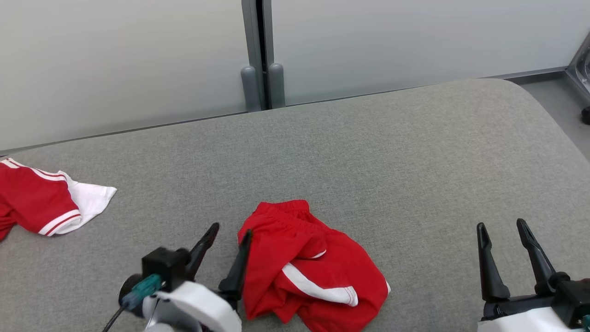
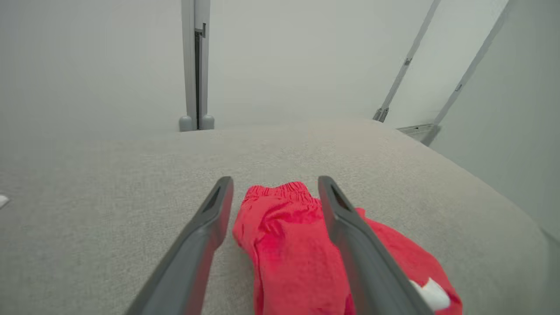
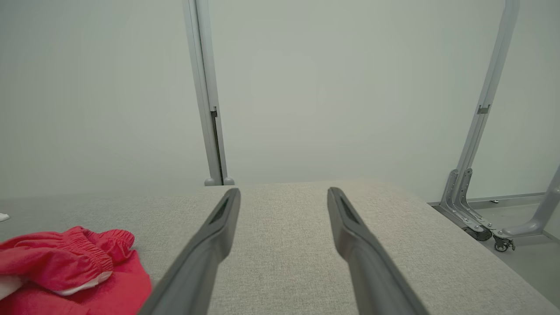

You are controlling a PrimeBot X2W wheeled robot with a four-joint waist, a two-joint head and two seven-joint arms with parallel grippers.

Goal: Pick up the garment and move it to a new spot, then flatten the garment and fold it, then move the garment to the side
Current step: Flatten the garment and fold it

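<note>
A crumpled pair of red shorts [image 1: 304, 267] with a white side stripe and an elastic waistband lies near the front middle of the grey padded table [image 1: 368, 152]. My left gripper [image 1: 230, 230] stands open at the shorts' left edge, its right finger above the cloth. In the left wrist view the shorts [image 2: 284, 236] lie between and under the two spread fingers [image 2: 205, 227]. My right gripper [image 1: 502, 226] is open at the lower right, well apart from the shorts, over bare table. In the right wrist view the shorts [image 3: 65, 271] show at the lower left.
A second red and white garment [image 1: 41, 198] lies at the table's left edge. Pale wall panels with a grey post [image 1: 258, 55] stand behind the table. The table's rounded right edge drops to the floor [image 1: 562, 106], where a wheeled metal frame [image 3: 481, 218] stands.
</note>
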